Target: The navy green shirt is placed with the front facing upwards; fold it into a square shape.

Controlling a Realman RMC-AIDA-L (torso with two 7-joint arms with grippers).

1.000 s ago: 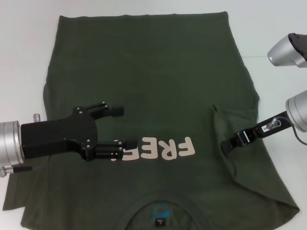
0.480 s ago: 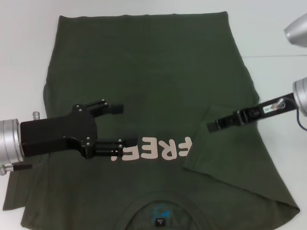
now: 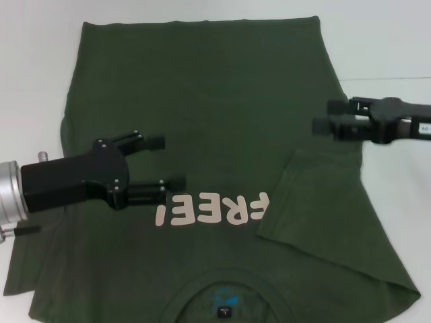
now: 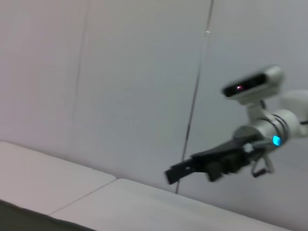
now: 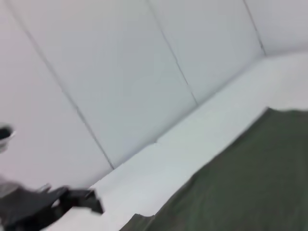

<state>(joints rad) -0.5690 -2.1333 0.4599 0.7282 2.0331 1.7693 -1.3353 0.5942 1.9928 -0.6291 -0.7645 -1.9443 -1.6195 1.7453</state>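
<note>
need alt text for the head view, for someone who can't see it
A navy green shirt lies front-up on a white table, its right sleeve folded inward beside the "FREE!" lettering. The left gripper hovers open above the shirt's left side; the right gripper is at the right edge.

the navy green shirt (image 3: 202,108) looks like soft matt cotton cloth, its pale "free!" letters (image 3: 214,210) a flat, smooth print. the left gripper (image 3: 163,161), at 9 o'clock, is matt black plastic or painted metal with small bright screws, on a brushed silver metal wrist. the right gripper (image 3: 328,116), at 3 o'clock, is matt black too. the table (image 3: 377,47) is smooth, white, faintly satin.
</note>
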